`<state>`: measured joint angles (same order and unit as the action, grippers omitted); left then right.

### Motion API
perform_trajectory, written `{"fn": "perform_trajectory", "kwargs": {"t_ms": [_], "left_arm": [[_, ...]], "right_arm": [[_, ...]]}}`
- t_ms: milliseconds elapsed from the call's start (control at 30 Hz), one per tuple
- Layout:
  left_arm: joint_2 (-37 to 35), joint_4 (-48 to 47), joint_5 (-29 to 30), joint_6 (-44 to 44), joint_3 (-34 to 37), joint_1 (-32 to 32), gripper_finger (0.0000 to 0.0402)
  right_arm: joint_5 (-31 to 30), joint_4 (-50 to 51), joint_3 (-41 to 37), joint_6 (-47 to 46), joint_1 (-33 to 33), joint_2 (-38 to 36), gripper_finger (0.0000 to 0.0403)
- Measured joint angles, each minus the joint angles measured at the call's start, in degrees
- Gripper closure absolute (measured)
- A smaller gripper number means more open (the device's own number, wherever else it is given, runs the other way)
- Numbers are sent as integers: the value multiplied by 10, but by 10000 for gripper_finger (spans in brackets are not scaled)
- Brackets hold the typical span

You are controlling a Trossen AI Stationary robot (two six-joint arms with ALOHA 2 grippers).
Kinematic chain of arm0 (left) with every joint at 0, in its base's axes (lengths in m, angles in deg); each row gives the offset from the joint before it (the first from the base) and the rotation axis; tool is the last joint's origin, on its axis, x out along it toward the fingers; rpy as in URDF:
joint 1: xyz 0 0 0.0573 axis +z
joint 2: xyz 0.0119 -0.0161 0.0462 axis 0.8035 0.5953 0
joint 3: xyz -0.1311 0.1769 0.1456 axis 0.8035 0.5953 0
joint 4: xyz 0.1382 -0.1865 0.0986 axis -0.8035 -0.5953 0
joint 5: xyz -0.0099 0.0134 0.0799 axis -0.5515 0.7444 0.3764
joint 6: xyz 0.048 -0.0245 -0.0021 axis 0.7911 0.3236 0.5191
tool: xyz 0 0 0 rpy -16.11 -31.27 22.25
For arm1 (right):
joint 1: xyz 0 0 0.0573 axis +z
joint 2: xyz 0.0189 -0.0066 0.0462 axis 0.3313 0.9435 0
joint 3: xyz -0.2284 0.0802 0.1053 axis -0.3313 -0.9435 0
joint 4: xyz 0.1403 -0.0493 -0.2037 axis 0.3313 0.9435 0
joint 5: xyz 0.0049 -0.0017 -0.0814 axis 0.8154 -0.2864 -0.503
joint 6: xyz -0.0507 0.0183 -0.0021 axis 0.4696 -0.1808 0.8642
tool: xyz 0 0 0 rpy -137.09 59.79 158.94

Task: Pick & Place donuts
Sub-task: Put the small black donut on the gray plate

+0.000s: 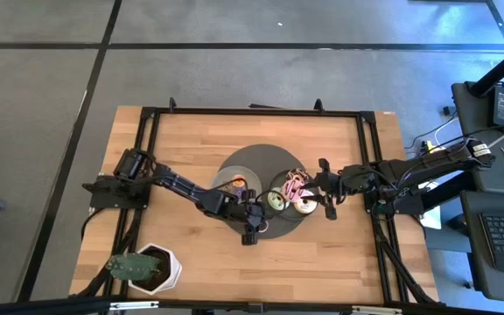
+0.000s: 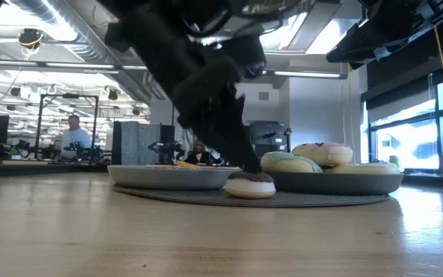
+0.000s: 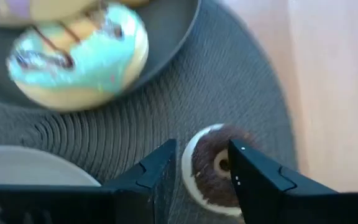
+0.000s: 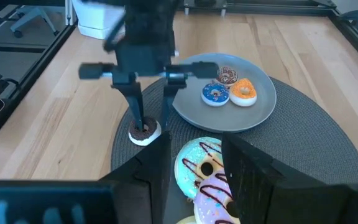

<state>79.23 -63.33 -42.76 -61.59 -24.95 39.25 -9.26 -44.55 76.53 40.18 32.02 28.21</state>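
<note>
A dark mini donut (image 3: 211,171) with a white underside lies flat on the round grey mat (image 3: 229,81), near the mat's near edge (image 1: 250,234). My left gripper (image 3: 202,149) is open and points down, one finger on each side of this donut (image 2: 250,183). One grey plate (image 4: 263,106) carries the purple (image 4: 215,93), orange (image 4: 243,91) and brown (image 4: 227,74) minis. Green (image 4: 194,163), pink (image 4: 215,190) and cream (image 1: 305,206) iced donuts sit on the other plate (image 2: 337,183). My right gripper (image 4: 194,146) hovers open over them. My left gripper comes from above with its fingers (image 3: 247,165) on either side of the dark mini donut, which rests flat on the mat. I cannot tell whether either finger touches it.
A green plant in a white pot (image 1: 150,267) stands at the table's near left corner. Black frame rails (image 1: 252,111) run along the table's edges. Bare wood (image 1: 322,262) lies between the mat and the near edge.
</note>
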Motion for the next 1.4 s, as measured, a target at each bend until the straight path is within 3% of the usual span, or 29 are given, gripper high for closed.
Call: {"fn": "perform_trajectory", "kwargs": {"t_ms": [367, 700, 833, 1033, 1233, 1400], "left_arm": [[14, 0, -2, 2, 0, 2, 308], [-11, -9, -18, -5, 1, 10, 391], [-78, -93, -11, 0, 0, 19, 392], [-156, -235, 96, -37, 14, 36, 396], [-190, -189, 121, -107, 104, 64, 394], [-191, -127, 125, -116, 151, 82, 396]], "right_arm": [[0, 0, 0, -1, 0, 0, 261], [0, 2, 0, -1, 0, 0, 261], [0, 12, 0, -1, 0, 0, 261], [0, 12, 0, -1, 0, 0, 261], [0, 12, 0, -1, 0, 0, 261], [0, 12, 0, 0, 0, 0, 261]]}}
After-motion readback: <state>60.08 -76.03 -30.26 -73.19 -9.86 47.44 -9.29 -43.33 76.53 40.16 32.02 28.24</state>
